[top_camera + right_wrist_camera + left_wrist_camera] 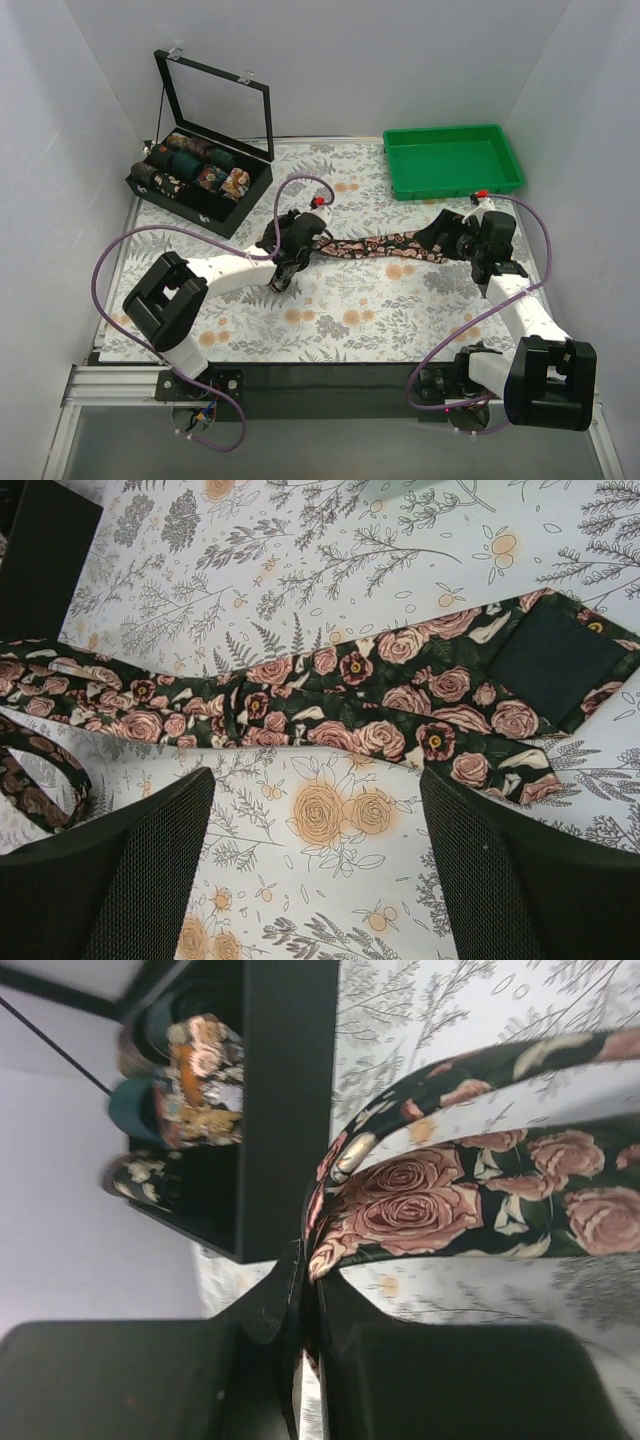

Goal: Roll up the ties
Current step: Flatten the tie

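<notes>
We see the left gripper (306, 1285) nearly shut, pinching the narrow end of the rose-print tie (385, 245). In the left wrist view the fabric is doubled over right at the jaws, so it is a fold in the grip, not a flat end. The right gripper (315, 785) is wide open and holds nothing. It hovers over the wide end of the tie, with the strip running crosswise beyond both fingertips in its own view. The tie lies flat across the middle of the top frame, running from the left gripper to the right one on the floral table covering (330, 325). The wide end is flipped so its dark lining (560, 655) shows. We see a loose loop of the narrow part at the lower left of the right wrist view. The black box (200, 195), upper left of the top frame, has its lid (215, 105) up and rolled ties (190, 165) in its compartments. The green tray (452, 185) is upper right, well apart from the tie.
</notes>
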`<state>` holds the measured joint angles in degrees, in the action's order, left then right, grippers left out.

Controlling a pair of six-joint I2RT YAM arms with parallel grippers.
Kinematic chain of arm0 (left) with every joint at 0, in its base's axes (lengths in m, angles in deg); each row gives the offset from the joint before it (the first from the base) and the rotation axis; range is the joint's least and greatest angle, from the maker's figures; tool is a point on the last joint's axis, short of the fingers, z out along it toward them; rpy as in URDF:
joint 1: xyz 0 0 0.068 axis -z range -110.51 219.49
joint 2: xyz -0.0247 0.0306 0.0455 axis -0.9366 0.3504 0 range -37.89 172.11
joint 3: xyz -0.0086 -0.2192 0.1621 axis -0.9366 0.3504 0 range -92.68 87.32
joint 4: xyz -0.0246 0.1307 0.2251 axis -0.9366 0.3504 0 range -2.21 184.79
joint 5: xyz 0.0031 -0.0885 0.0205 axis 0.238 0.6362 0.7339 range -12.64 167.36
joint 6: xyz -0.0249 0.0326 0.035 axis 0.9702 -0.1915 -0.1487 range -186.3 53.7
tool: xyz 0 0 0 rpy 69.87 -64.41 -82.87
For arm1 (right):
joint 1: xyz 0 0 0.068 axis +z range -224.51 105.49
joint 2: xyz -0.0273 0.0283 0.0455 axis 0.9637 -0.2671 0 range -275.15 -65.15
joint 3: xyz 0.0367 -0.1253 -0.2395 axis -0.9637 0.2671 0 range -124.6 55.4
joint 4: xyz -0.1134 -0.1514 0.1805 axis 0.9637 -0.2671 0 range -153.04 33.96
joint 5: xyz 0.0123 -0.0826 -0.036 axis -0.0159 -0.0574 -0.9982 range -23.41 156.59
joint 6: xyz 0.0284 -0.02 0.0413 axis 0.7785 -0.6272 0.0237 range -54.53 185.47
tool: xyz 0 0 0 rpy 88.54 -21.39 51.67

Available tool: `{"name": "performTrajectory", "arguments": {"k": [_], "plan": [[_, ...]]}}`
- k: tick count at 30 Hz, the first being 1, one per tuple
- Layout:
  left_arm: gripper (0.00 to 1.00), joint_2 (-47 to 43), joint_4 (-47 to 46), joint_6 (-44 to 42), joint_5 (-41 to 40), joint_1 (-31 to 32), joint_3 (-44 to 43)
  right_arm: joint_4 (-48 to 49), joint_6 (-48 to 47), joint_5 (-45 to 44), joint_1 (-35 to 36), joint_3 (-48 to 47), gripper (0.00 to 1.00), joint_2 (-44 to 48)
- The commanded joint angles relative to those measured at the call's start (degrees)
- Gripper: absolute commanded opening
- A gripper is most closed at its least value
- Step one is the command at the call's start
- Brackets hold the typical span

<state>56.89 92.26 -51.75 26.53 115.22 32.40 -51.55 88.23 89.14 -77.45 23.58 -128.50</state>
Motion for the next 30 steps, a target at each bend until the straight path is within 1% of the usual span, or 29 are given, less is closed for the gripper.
{"name": "performTrajectory", "arguments": {"k": [1, 2, 5, 7, 8, 10, 11, 12, 13, 14, 16, 17, 18, 19, 20, 23, 24, 25, 28, 30], "plan": [[0.05, -5.3, -21.5, -25.4, -4.4, -0.4, 4.1, 2.1, 0.4, 0.3, 0.0, 0.7, 0.75, 1.3], [0.05, -5.7, -21.1, -26.2, -4.0, -0.4, 3.9, 2.0, 0.4, 0.3, 0.0, 0.7, 0.75, 1.0], [0.08, -5.7, -18.2, -24.2, -4.4, 0.4, 3.3, 2.1, 0.4, 0.7, 0.0, 0.5, 0.75, 0.3], [0.10, -5.0, -17.7, -22.4, -5.0, 2.4, 4.7, 2.0, 0.4, 0.8, 0.0, 0.5, 0.75, 0.1], [0.11, -4.7, -14.3, -20.2, -5.0, 3.6, 4.9, 2.0, 0.4, 0.8, 0.0, 0.5, 0.75, 0.0], [0.15, -3.4, -8.5, -9.6, -3.8, 6.0, 3.2, 2.0, 0.4, 0.8, 0.0, 0.4, 0.75, -0.1], [0.16, -2.8, -0.5, -5.0, -3.1, 8.6, 2.2, 2.0, 0.3, 0.8, 0.0, 0.4, 0.75, -0.3], [0.17, -1.2, 3.6, -0.4, -0.4, 9.8, 0.9, 2.1, 0.4, 0.9, 0.0, 0.4, 0.75, -0.4], [0.18, -0.4, 7.4, 9.0, 0.9, 10.9, -0.5, 2.1, 0.3, 0.9, 0.0, 0.4, 0.75, -0.5], [0.20, 0.4, 12.8, 12.3, 2.0, 12.7, -2.1, 2.0, 0.2, 1.0, 0.0, 0.4, 0.75, -0.5], [0.22, 2.7, 16.5, 20.3, 3.8, 14.4, -3.0, 2.1, 0.2, 1.2, 0.0, 0.3, 0.75, -0.6], [0.25, 3.4, 18.7, 22.8, 4.3, 15.7, -3.4, 2.0, 0.0, 1.4, 0.0, 0.3, 0.75, -0.6], [0.30, 4.4, 19.6, 24.6, 5.1, 16.1, -3.4, 2.0, -0.2, 1.4, 0.0, 0.3, 0.75, -0.7], [0.34, 4.7, 20.1, 28.3, 7.5, 16.3, -3.4, 2.0, -0.4, 1.6, 0.0, 0.2, 0.75, -0.8], [0.37, 5.0, 20.6, 29.7, 8.1, 16.3, -3.4, 2.1, -0.4, 2.1, 0.0, 0.0, 0.75, -1.2], [0.58, 3.6, 20.4, 34.5, 9.0, 16.3, -3.4, 2.0, -1.0, 3.6, 0.1, -0.4, 0.76, -1.9], [0.68, 2.8, 20.5, 35.7, 9.3, 16.3, -3.8, 2.0, -1.2, 3.9, 0.2, -0.5, 0.76, -2.1], [0.75, 1.8, 20.5, 36.9, 9.7, 16.3, -4.1, 2.1, -1.7, 4.1, 0.3, -0.6, 0.76, -2.2], [0.85, -2.4, 20.4, 40.6, 11.7, 15.9, -4.5, 3.0, -3.2, 5.6, 0.6, -0.7, 0.75, -2.1], [0.86, -6.2, 20.9, 43.9, 14.0, 14.4, -4.0, 2.5, -4.8, 4.8, 1.4, -1.7, 0.73, -3.0]]}}
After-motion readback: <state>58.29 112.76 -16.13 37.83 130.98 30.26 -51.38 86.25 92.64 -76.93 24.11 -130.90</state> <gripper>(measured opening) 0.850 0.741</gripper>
